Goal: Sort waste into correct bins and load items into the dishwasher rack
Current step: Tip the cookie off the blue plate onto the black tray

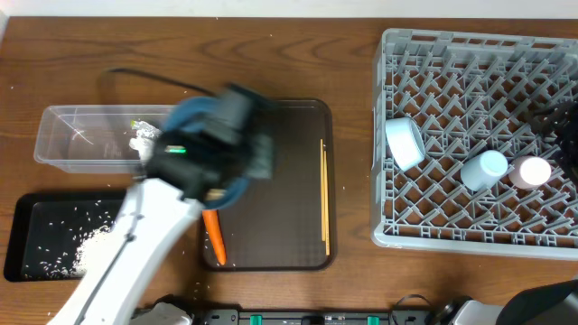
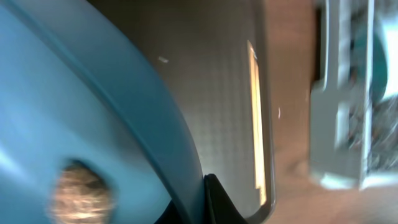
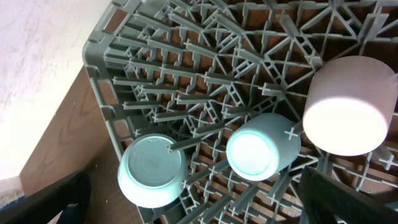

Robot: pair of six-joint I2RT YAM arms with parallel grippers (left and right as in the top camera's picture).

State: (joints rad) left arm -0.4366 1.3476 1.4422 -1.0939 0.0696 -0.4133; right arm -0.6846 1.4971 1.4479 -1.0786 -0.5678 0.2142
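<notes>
My left gripper (image 1: 215, 173) is shut on the rim of the large blue plate (image 1: 192, 114) and holds it above the brown serving tray (image 1: 280, 181); the view is blurred. In the left wrist view the plate (image 2: 74, 93) fills the left, a small brown food lump (image 2: 79, 194) lies on it, and my finger (image 2: 216, 202) presses its edge. The chopsticks (image 1: 324, 194) and the carrot (image 1: 213, 236) lie on the serving tray. My right gripper (image 3: 199, 211) is open and empty above the grey rack (image 1: 479, 54), over the white bowl (image 3: 151, 171), light blue cup (image 3: 261, 146) and pink cup (image 3: 351, 106).
The clear tub (image 1: 72, 135) at the left holds the white tissue (image 1: 143, 141). The black tray (image 1: 27, 244) at the front left holds rice grains (image 1: 90, 244). The rack stands to the right of the serving tray, with a strip of bare wood between them.
</notes>
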